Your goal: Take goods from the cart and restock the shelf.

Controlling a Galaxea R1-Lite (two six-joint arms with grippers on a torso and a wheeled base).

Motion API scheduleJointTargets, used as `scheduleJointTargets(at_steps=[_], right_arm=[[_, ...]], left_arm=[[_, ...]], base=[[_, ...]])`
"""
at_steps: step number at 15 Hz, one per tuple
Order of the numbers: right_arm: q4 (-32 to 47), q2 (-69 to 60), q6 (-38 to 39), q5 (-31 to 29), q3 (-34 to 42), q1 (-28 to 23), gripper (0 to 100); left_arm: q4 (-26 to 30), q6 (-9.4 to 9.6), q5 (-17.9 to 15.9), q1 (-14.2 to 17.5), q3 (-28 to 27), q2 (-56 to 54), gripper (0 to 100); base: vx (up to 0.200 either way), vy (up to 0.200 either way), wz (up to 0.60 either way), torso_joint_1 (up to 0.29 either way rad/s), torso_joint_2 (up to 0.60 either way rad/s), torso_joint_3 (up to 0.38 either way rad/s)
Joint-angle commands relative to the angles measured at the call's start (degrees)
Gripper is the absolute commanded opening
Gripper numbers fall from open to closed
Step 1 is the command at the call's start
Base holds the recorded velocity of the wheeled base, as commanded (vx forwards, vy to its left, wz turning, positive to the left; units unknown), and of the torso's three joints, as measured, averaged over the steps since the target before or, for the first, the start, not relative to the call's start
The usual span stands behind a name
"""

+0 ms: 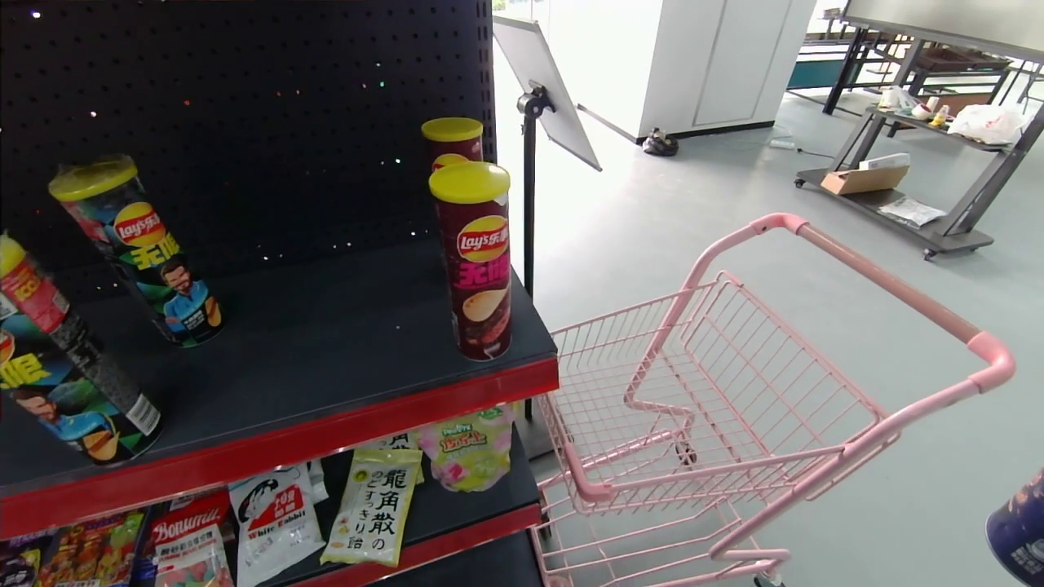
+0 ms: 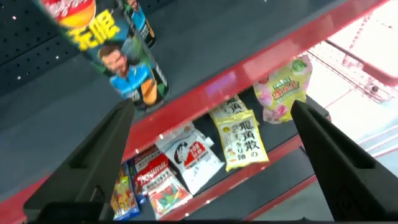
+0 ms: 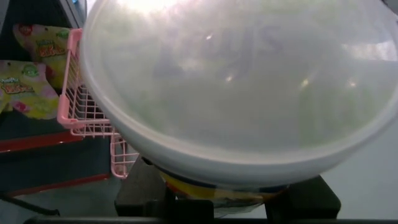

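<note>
The chip can (image 3: 242,81) is clamped between the fingers of the right gripper (image 3: 224,198), near the pink cart (image 1: 816,244). Its cloudy lid hides most of its label, and the head view cuts it down to a dark blue corner. The left gripper (image 2: 211,104) hangs spread wide and empty at the red front edge of the shelf (image 1: 326,424). A maroon can (image 1: 481,261) with a yellow lid stands at the shelf's corner, and snack bags (image 1: 375,505) lie below.

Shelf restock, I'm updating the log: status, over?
Left gripper open, empty, over shelf edge. Right gripper shut on chip can, beside cart. Maroon can upright at shelf corner, possibly in the way.
</note>
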Motion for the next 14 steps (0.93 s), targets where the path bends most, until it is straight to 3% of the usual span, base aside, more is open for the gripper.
scheduleJointTargets(at_steps=[1,9,14], right_arm=[[-0.1,0.1,-0.1,-0.1,0.2,0.0,0],[-0.4,-0.1,-0.1,-0.1,1.2,-0.1,0],[-0.4,-0.8,0.0,0.0,1.4,-0.1,0]], left_arm=[[0.0,-0.01,-0.1,0.0,0.3,-0.4,100],[0.0,-0.01,-0.1,0.0,0.3,-0.8,100],[0.0,-0.01,-0.1,0.0,0.3,-1.1,100]], base=[[0.000,0.000,0.00,0.000,0.00,0.000],[0.000,0.000,0.60,0.005,0.00,0.004],[0.000,0.000,0.00,0.000,0.00,0.000]])
